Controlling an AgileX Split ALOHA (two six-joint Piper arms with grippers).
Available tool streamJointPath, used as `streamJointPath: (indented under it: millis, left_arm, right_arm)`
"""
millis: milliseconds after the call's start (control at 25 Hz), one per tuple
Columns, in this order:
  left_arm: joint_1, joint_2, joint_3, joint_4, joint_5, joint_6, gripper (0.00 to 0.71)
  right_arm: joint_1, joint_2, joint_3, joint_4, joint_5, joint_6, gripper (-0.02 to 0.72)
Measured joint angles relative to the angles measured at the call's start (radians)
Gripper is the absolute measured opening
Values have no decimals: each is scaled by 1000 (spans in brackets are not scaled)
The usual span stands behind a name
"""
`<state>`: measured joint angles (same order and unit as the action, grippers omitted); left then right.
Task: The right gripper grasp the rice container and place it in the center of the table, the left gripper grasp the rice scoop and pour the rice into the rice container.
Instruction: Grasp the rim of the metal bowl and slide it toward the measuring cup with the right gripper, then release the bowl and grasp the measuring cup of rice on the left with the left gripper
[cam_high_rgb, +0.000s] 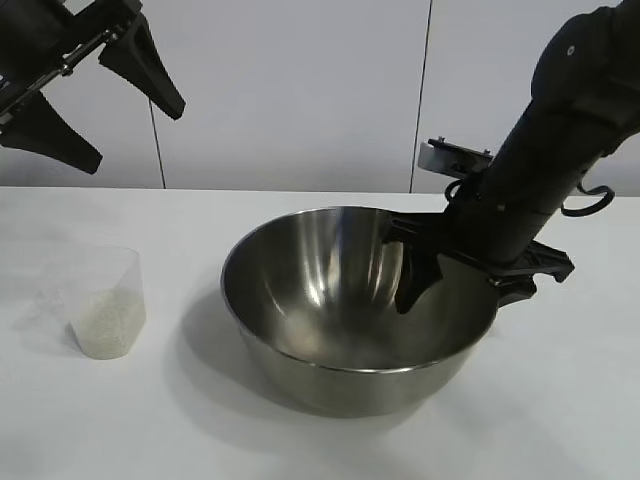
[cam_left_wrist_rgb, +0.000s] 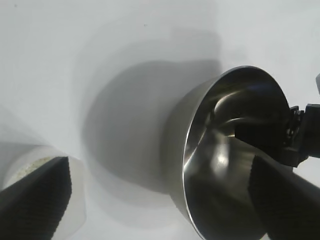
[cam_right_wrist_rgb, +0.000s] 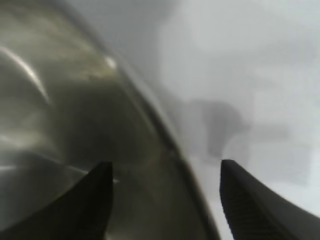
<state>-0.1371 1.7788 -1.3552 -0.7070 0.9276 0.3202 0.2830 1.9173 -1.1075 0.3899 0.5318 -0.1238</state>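
- The right gripper (cam_high_rgb: 465, 285) sits at the rice container's (cam_high_rgb: 330, 290) rim, at about 3 o'clock on the bowl in the exterior view. Its fingers are spread and straddle the rim: one finger (cam_right_wrist_rgb: 85, 210) hangs inside the bowl, the other (cam_right_wrist_rgb: 260, 205) outside over the table (cam_right_wrist_rgb: 250, 60); no grip on the rim
- The right wrist view shows clear space between each finger and the steel wall (cam_right_wrist_rgb: 75, 100)
- The rice container, a large steel bowl, stands upright near the centre of the table (cam_high_rgb: 560, 400); no rice is visible inside it
- The left gripper (cam_high_rgb: 95, 95) hangs high at 10 o'clock of the exterior view, fingers wide apart, holding nothing
- In the left wrist view its fingers (cam_left_wrist_rgb: 40, 195) frame the rice scoop (cam_left_wrist_rgb: 30, 170) and the bowl (cam_left_wrist_rgb: 225, 150)
- The rice scoop (cam_high_rgb: 103, 300) stands upright at 9 o'clock from the bowl, well apart from it
- The rice (cam_high_rgb: 105, 325) fills its lower part
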Motion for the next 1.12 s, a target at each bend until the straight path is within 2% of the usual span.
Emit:
streamJointPath:
  millis: [160,320,400,560,680,760,960,1120]
  left_arm:
    - [0,0,0,0,0,0,690]
    - [0,0,0,0,0,0,690]
    - [0,0,0,0,0,0,690]
    - [0,0,0,0,0,0,690]
    - [0,0,0,0,0,0,690]
    - [0,0,0,0,0,0,690]
    - [0,0,0,0,0,0,690]
    - [0,0,0,0,0,0,690]
  right_arm:
    - [0,-51,-3,-4,11,0,585]
    - [0,-99,-61,-31,83,2,611]
    - [-1,-120,-117,-73,135,24,623]
    - [-11,-136,-258,-216,272,98,675]
    - [-27,-136,-325,-340,352,144,683]
    - [-47,-136,-352,-402,394,163,683]
    - [-191,-136,-369,-434,486,142,678]
    - [-340,-136,-369,-430,511,100,667]
